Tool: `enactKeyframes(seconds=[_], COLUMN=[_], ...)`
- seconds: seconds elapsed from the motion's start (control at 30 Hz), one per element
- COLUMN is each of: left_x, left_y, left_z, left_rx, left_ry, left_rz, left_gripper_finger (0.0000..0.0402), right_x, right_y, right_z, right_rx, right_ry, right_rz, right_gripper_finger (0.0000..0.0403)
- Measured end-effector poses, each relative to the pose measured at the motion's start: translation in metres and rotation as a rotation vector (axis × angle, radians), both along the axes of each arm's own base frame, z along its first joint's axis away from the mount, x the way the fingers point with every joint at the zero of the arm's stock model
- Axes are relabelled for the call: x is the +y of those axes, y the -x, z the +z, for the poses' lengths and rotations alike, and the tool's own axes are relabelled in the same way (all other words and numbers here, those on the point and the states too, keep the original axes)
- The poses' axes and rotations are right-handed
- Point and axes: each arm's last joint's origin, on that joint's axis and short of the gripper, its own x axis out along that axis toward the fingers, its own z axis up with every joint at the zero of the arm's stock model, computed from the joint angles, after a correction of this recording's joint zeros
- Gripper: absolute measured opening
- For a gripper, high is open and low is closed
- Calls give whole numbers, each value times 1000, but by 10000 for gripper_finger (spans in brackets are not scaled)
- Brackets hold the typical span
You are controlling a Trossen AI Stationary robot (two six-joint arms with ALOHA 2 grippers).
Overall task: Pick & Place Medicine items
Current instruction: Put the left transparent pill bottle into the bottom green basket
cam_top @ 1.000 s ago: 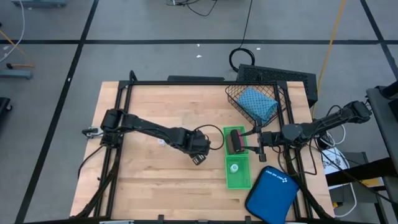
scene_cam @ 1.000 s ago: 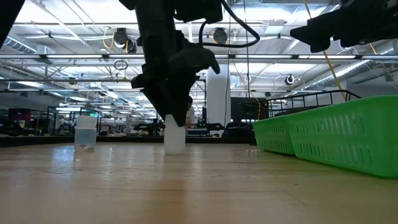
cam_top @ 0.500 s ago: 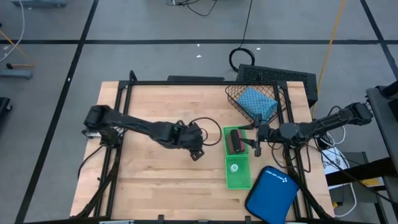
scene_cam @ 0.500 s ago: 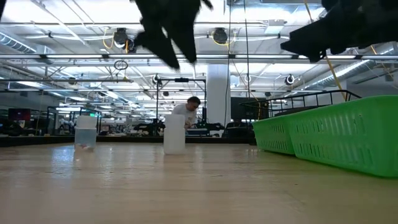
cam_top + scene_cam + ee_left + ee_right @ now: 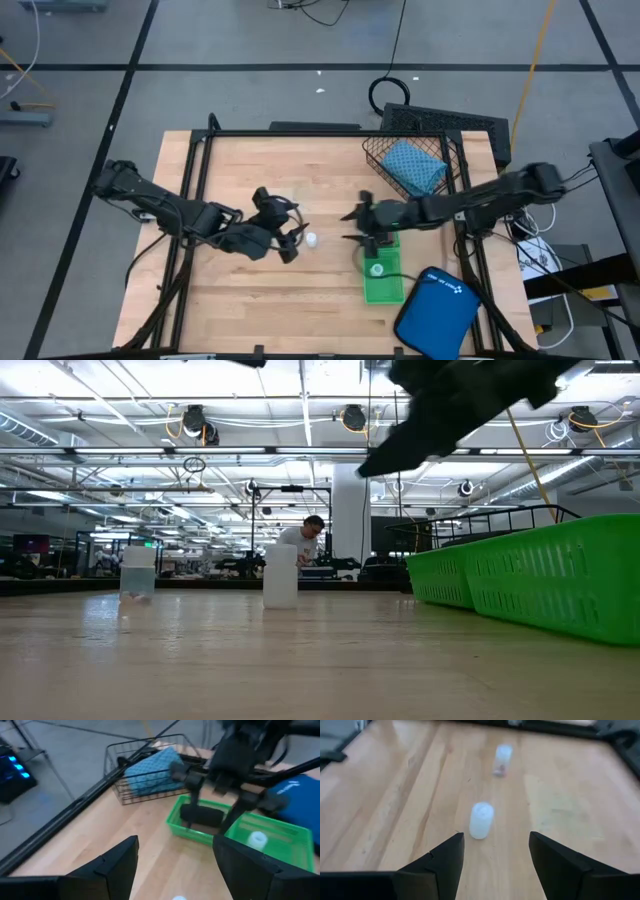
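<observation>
Your left gripper [image 5: 285, 240] hangs with fingers spread and empty above mid-table. Far below it a white bottle [image 5: 311, 239] stands on the wood; a second, clear-looking bottle [image 5: 503, 759] stands farther off. Your right gripper [image 5: 352, 226], fingers likewise spread and empty, faces the white bottle. The green tray [image 5: 383, 287] already holds a black roll [image 5: 204, 815] and another white bottle [image 5: 377, 268]. The teal pouch [image 5: 413, 167] lies in the wire basket [image 5: 378, 158]. Judged remaining: both table bottles.

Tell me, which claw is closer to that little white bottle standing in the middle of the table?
The right claw, by the green tray, open and empty. The left claw hovers farther off, high above the bottle.
</observation>
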Motion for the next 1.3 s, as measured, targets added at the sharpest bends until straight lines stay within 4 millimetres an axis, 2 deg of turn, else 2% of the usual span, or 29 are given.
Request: enactKeyframes(seconds=[0.1,0.23,0.33,0.5,0.63,0.73,1.3], left_x=[3,10,13,13,13,12,13], left_y=[12,26,33,34,33,33,33], left_z=[-14,-27,-33,-38,-39,-39,-39], left_rx=[-38,-80,-98,-93,-87,-87,-83], left_ry=[24,66,83,81,79,80,72], left_rz=[-17,1,6,2,2,0,-2], left_gripper_finger=[265,262,264,264,260,263,267], right_x=[1,3,4,1,-6,-11,-15], right_y=[-32,-62,-78,-97,-104,-107,-107], right_z=[-13,-29,-40,-56,-67,-72,-76], right_rx=[57,112,125,133,107,109,116], right_ry=[-19,-45,-29,-26,-31,-40,-71], right_rz=[33,75,84,70,49,34,64], right_gripper_finger=[212,215,231,282,313,316,240])
